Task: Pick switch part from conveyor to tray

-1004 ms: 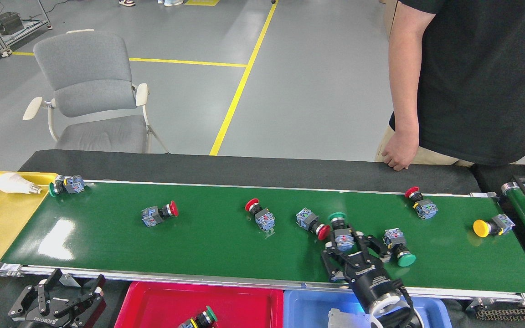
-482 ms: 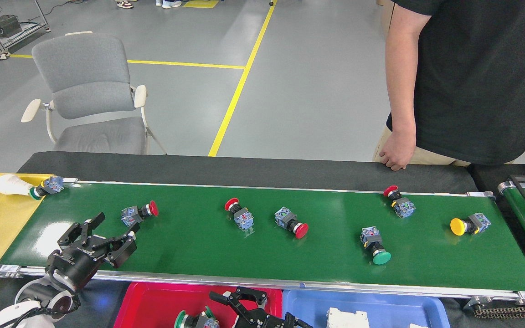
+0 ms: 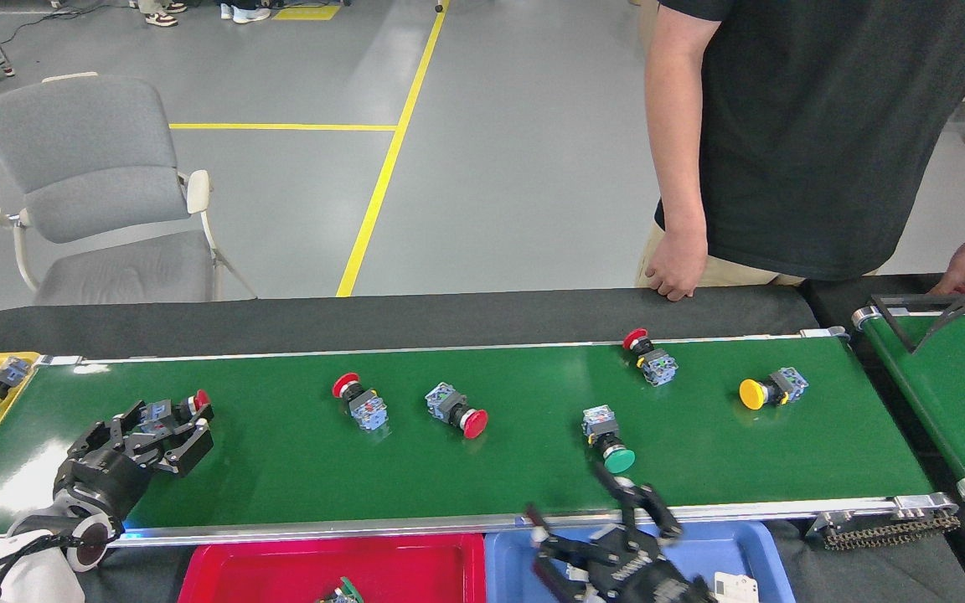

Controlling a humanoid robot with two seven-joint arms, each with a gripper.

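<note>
Closing in on the red-capped switch part [image 3: 174, 409] at the left end of the conveyor [image 3: 415, 469], the left end effector [image 3: 166, 430] now brackets it; half a second ago the end effector hovered short of the part, nearer the front rail. Fingers sit either side of the grey-blue body, but whether they have clamped it I cannot tell. Judgement: grasp is at or just before closure, lift not yet begun.

Part orientation: lying on its side, long axis roughly parallel to the conveyor's length, red cap toward the conveyor's right end, contact block toward its left end.

All parts on the conveyor have drifted toward its left end since the earlier frames, so the belt appears to be running; grasp timing matters.

Right end effector [image 3: 608, 536] has come up from the red tray [image 3: 281, 561] and now hangs spread, empty, over the conveyor's front rail, just short of the green-capped switch [image 3: 608, 440]. Blue tray [image 3: 734, 544] lies beneath it.
</note>
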